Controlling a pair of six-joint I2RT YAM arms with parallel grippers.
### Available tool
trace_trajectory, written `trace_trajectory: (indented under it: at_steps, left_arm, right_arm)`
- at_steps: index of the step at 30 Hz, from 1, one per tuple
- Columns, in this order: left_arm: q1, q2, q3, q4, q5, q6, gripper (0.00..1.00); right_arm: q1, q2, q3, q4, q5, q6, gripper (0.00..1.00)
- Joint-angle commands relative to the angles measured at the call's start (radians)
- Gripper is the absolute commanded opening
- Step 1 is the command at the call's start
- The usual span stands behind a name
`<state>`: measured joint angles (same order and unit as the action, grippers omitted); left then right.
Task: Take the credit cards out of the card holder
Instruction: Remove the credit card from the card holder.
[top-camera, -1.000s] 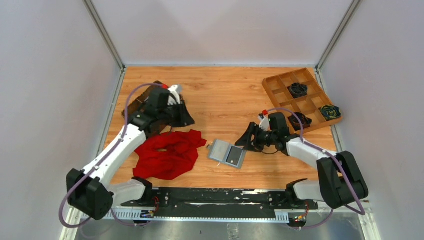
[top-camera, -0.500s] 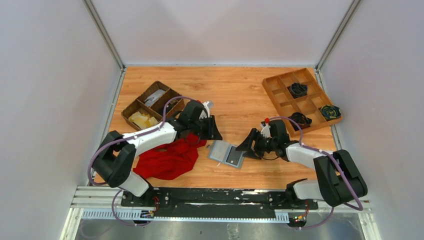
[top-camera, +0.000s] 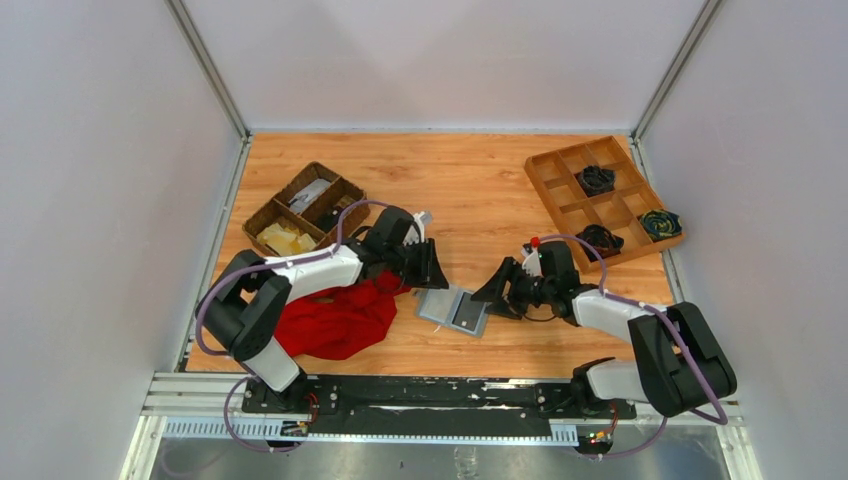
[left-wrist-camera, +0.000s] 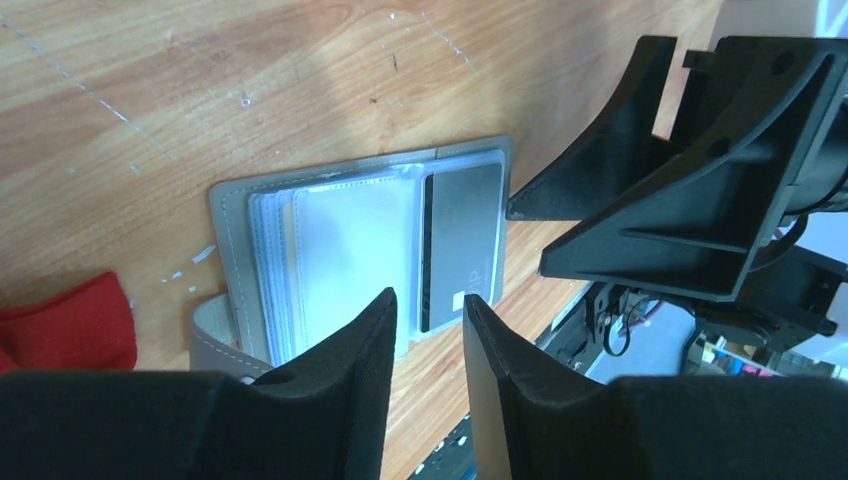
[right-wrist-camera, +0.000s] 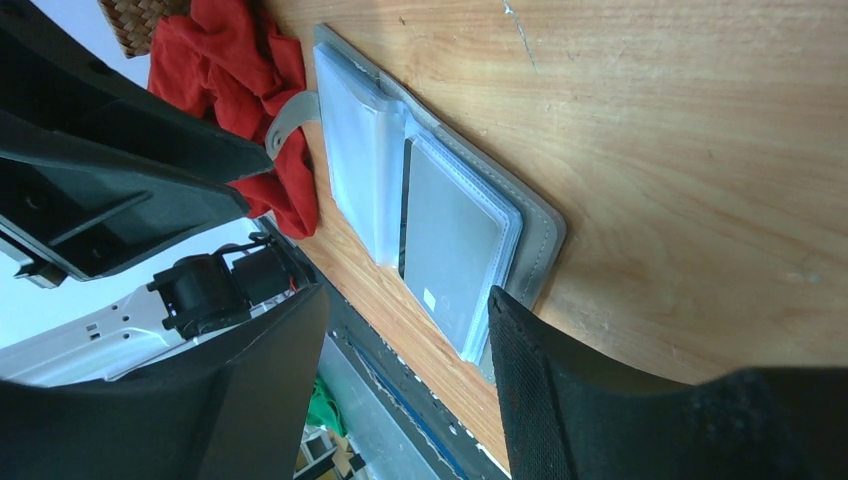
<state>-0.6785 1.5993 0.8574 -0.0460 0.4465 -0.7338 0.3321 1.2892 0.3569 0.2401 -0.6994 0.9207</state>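
Observation:
The grey card holder (top-camera: 455, 308) lies open on the table. Clear sleeves fill its left half (left-wrist-camera: 350, 250). A dark grey card (left-wrist-camera: 460, 240) with a small chip mark sits in the right sleeve and also shows in the right wrist view (right-wrist-camera: 455, 250). No tan card shows in the holder. My left gripper (top-camera: 432, 266) hovers just above the holder's far-left edge, jaws narrowly open and empty (left-wrist-camera: 429, 296). My right gripper (top-camera: 497, 290) is open and empty (right-wrist-camera: 408, 293), close to the holder's right edge.
A red cloth (top-camera: 335, 315) lies left of the holder, close to its side tab (right-wrist-camera: 285, 120). A dark wicker basket (top-camera: 300, 210) at the back left holds tan flat pieces (top-camera: 283, 238). A wooden compartment tray (top-camera: 605, 200) stands at the back right.
My left arm has swung from over the wicker basket to the right and forward, down to the card holder. My right gripper has shifted slightly toward the holder. The holder has not moved.

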Motion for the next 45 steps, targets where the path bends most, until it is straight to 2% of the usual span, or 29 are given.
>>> trace_trajectory:
  at_steps: [1, 7, 28, 36, 45]
  left_arm:
    - [-0.015, 0.043, -0.003, 0.026, 0.047, 0.013, 0.36]
    - [-0.015, 0.082, 0.002, 0.029, 0.063, 0.027, 0.38]
    - [-0.013, 0.138, -0.017, 0.034, 0.062, 0.041, 0.37]
    - [0.003, 0.141, -0.024, 0.032, 0.075, 0.05, 0.37]
    - [-0.042, 0.215, 0.017, 0.033, 0.114, 0.031, 0.37]
  right_arm:
    - [0.013, 0.0, -0.009, 0.022, -0.011, 0.004, 0.64]
    - [0.018, 0.059, -0.019, 0.094, -0.045, 0.028, 0.64]
    - [0.019, 0.202, 0.033, 0.178, -0.06, -0.005, 0.63]
    - [-0.029, 0.189, 0.073, 0.103, -0.043, -0.064, 0.62]
    - [-0.166, 0.049, 0.081, -0.064, -0.019, -0.151, 0.62]
